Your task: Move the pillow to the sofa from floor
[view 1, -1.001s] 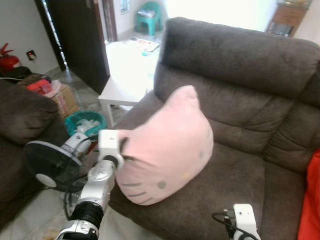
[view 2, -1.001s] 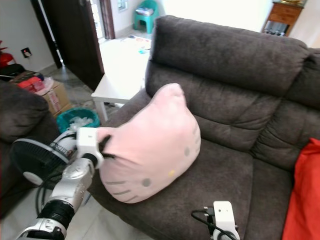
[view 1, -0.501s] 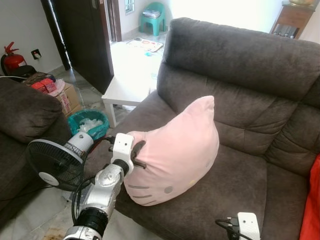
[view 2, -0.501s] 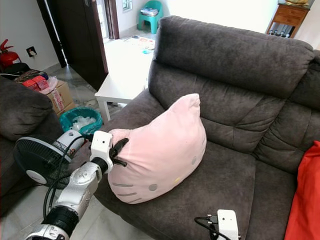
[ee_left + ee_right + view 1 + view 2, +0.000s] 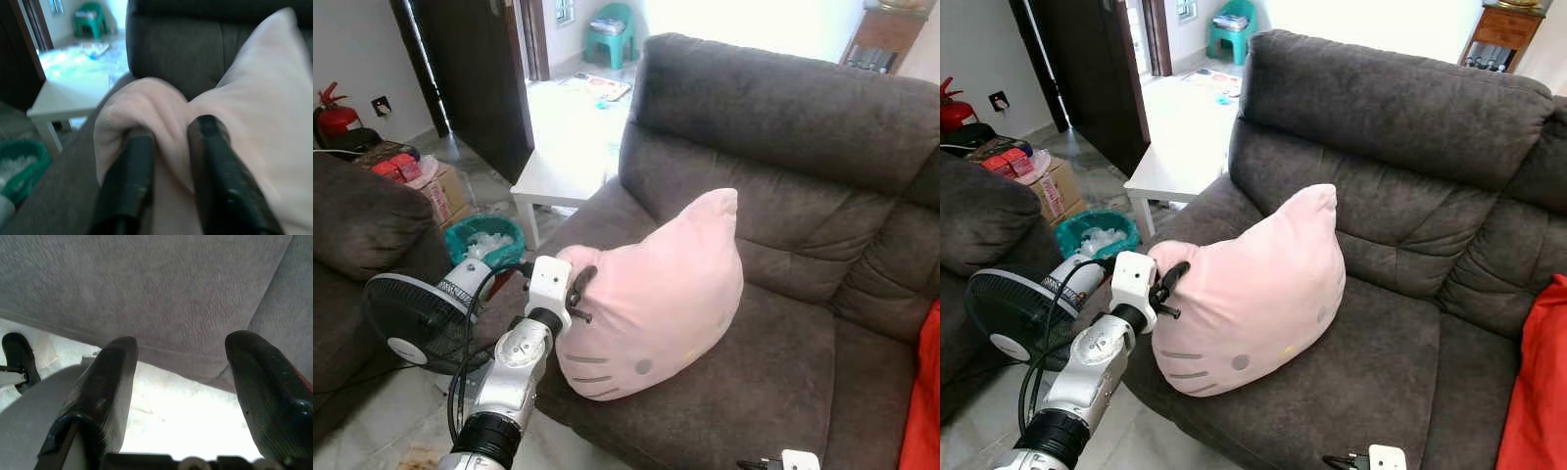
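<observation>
Dark grey sofa (image 5: 783,147) takes most of the room in front of the robot, and on its seat cushion, close to the front edge and the left armrest side, lies the pink pillow (image 5: 666,294). It is shaped like a cat face; its one visible pointed ear is directed up toward the backrest, and the face side with whiskers and yellow nose looks down and forward, toward the floor. Its long axis goes on a diagonal — from the low front-left edge up to the ear at the back-right. The lower part of the pillow rests on the cushion. The left gripper (image 5: 168,147) is clamped on a fold of pink fabric at the pillow's left corner, the two black fingers (image 5: 215,171) pressing the fold between them. The right gripper (image 5: 181,382) hangs low at the front edge of the sofa seat with its fingers spread apart, holding nothing. Left of the sofa stand a black fan (image 5: 411,318), a teal bin (image 5: 484,240) and a cardboard box (image 5: 435,191) — behind them a white low table (image 5: 568,162), and a red cushion (image 5: 1538,392) lies at the right end of the seat.
</observation>
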You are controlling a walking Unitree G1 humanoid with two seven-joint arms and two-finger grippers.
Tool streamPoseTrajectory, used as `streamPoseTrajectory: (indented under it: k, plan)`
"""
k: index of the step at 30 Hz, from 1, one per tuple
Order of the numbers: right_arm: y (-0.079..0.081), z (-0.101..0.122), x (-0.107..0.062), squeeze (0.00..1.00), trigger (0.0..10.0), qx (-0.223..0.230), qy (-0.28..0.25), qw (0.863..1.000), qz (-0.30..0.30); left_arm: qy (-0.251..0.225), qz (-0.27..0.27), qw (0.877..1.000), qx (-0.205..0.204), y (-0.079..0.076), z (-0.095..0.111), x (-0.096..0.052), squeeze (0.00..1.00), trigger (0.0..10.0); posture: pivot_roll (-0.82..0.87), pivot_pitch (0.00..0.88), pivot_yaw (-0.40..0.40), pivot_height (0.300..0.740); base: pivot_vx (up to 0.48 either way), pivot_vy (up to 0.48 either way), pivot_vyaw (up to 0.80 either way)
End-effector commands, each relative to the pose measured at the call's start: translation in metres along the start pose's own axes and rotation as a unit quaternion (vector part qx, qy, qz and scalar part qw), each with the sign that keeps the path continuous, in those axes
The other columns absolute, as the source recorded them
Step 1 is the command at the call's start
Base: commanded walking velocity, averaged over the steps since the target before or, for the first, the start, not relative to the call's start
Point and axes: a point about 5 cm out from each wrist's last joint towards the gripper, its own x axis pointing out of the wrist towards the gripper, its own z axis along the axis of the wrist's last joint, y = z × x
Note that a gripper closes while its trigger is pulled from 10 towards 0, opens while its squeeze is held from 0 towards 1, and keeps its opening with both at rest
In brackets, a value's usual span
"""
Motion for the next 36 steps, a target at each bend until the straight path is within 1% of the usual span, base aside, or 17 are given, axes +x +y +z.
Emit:
streamPoseTrajectory:
  k: [1, 10, 14, 16, 17, 18, 19, 20, 23, 24, 26, 27, 28, 30, 32, 34, 36]
  plan:
    - [-0.001, 0.003, 0.0, 0.0, 10.0, 0.008, -0.005, 1.0, -0.002, -0.009, -0.01, 1.0, 0.003, -0.004, 0.003, -0.001, 1.0, 10.0, 0.09, 0.0, -0.049, 0.74, 0.0, 0.0, 0.0]
    - [-0.001, 0.003, 0.0, 0.0, 10.0, 0.01, -0.006, 1.0, -0.004, -0.022, -0.01, 1.0, 0.009, -0.004, 0.009, -0.002, 1.0, 10.0, 0.09, 0.0, -0.047, 0.74, 0.0, 0.0, 0.0]
    - [0.0, 0.002, 0.0, 0.0, 10.0, 0.011, -0.007, 1.0, -0.002, -0.035, -0.008, 0.999, 0.03, -0.004, 0.014, -0.005, 1.0, 10.0, 0.1, 0.0, -0.047, 0.74, 0.0, 0.0, 0.0]
    - [0.0, 0.002, 0.0, 0.0, 10.0, 0.011, -0.007, 1.0, -0.002, -0.046, -0.002, 0.998, 0.052, -0.003, 0.017, -0.009, 1.0, 10.0, 0.1, 0.0, -0.047, 0.74, 0.0, 0.0, 0.0]
    - [0.001, 0.002, 0.0, 0.0, 10.0, 0.013, -0.007, 1.0, -0.002, -0.052, -0.003, 0.996, 0.066, -0.004, 0.019, -0.013, 0.83, 10.0, 0.1, 0.0, -0.047, 0.74, 0.0, 0.0, 0.0]
    - [0.001, 0.002, 0.0, 0.0, 10.0, 0.013, -0.007, 1.0, -0.002, -0.056, -0.002, 0.995, 0.079, -0.004, 0.019, -0.016, 0.09, 10.0, 0.1, 0.0, -0.045, 0.74, 0.0, 0.0, 0.0]
    - [0.001, 0.002, 0.0, 0.0, 10.0, 0.015, -0.008, 1.0, -0.002, -0.058, 0.0, 0.994, 0.091, -0.004, 0.018, -0.02, 0.0, 10.0, 0.1, 0.0, -0.045, 0.74, 0.0, 0.0, 0.0]
    - [0.001, 0.002, 0.0, 0.0, 10.0, 0.02, -0.011, 1.0, 0.0, -0.053, 0.02, 0.994, 0.094, 0.0, 0.013, -0.026, 0.0, 10.0, 0.1, 0.0, -0.045, 0.74, 0.0, 0.0, 0.0]
    - [0.001, 0.003, 0.0, 0.0, 10.0, 0.026, -0.014, 1.0, 0.002, -0.04, 0.06, 0.994, 0.077, 0.008, 0.004, -0.034, 0.0, 10.0, 0.1, 0.0, -0.045, 0.74, 0.0, 0.0, 0.0]
    - [0.002, 0.003, 0.0, 0.0, 10.0, 0.029, -0.015, 0.999, 0.002, -0.036, 0.07, 0.994, 0.078, 0.011, 0.001, -0.037, 0.0, 10.0, 0.1, 0.0, -0.046, 0.74, 0.0, 0.0, 0.0]
    - [0.003, 0.006, 0.0, 0.0, 10.0, 0.036, -0.023, 0.999, 0.007, -0.013, 0.111, 0.988, 0.105, 0.019, -0.008, -0.046, 0.0, 10.0, 0.1, 0.0, -0.048, 0.74, 0.0, 0.0, 0.0]
    - [0.003, 0.006, 0.0, 0.0, 10.0, 0.036, -0.023, 0.999, 0.007, -0.013, 0.111, 0.988, 0.105, 0.019, -0.008, -0.046, 0.0, 10.0, 0.1, 0.0, -0.048, 0.74, 0.0, 0.0, 0.0]
    - [0.003, 0.007, 0.0, 0.0, 10.0, 0.04, -0.027, 0.999, 0.008, -0.01, 0.125, 0.986, 0.111, 0.022, -0.009, -0.049, 0.0, 10.0, 0.09, 0.0, -0.048, 0.74, 0.0, 0.0, 0.0]
    - [0.003, 0.008, 0.001, 0.0, 10.0, 0.047, -0.029, 0.998, 0.009, -0.011, 0.138, 0.984, 0.109, 0.024, -0.009, -0.052, 0.0, 10.0, 0.09, 0.0, -0.047, 0.74, 0.0, 0.0, 0.0]
    - [0.003, 0.008, 0.001, 0.0, 10.0, 0.054, -0.032, 0.998, 0.01, -0.008, 0.15, 0.981, 0.12, 0.025, -0.011, -0.058, 0.0, 10.0, 0.09, 0.0, -0.045, 0.74, 0.0, 0.0, 0.0]
    - [0.003, 0.008, 0.0, 0.0, 10.0, 0.054, -0.032, 0.998, 0.01, -0.008, 0.152, 0.98, 0.125, 0.025, -0.012, -0.06, 0.0, 10.0, 0.09, 0.0, -0.045, 0.74, 0.0, 0.0, 0.0]
    - [0.003, 0.008, 0.0, 0.0, 10.0, 0.056, -0.034, 0.998, 0.013, -0.001, 0.155, 0.979, 0.133, 0.024, -0.016, -0.067, 0.0, 10.0, 0.09, 0.0, -0.045, 0.74, 0.0, 0.0, 0.0]
